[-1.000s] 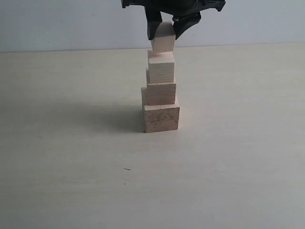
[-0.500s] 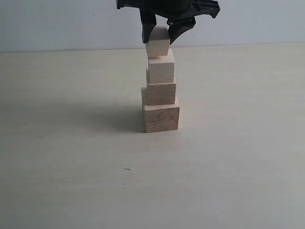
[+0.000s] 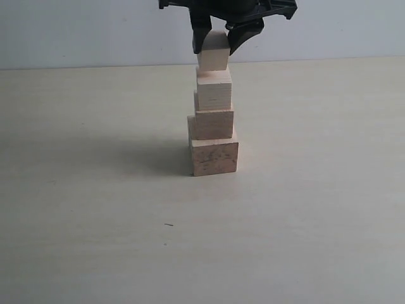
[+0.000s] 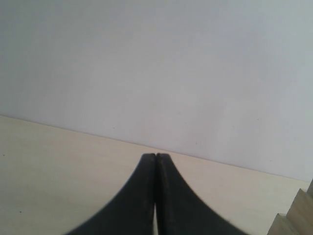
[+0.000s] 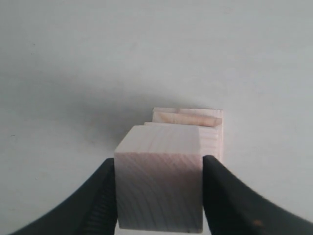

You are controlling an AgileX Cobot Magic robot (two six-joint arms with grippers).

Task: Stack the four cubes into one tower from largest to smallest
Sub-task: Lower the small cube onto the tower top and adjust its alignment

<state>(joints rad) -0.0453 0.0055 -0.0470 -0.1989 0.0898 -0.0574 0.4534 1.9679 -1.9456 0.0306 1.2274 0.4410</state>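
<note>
Three of the four cubes stand as a tower on the table: the largest cube (image 3: 215, 158) at the bottom, a middle cube (image 3: 214, 123) on it, a smaller cube (image 3: 214, 92) on top. The smallest cube (image 3: 213, 58) sits right at the top of that stack, its underside level with the third cube's top, with my right gripper (image 3: 220, 43) shut on its sides. In the right wrist view the smallest cube (image 5: 159, 191) fills the jaws of the right gripper (image 5: 159, 196), the tower (image 5: 208, 122) partly showing beneath. My left gripper (image 4: 155, 155) is shut and empty, off to the tower's side.
The pale table (image 3: 95, 221) spreads out on all sides of the tower, with a plain white wall (image 3: 76, 31) behind. A stepped edge of the tower (image 4: 298, 215) shows in a corner of the left wrist view.
The right gripper has carried the smallest cube slightly left, then back right over the stack. The cube now sits squarer above the third cube. The left gripper has not moved.
</note>
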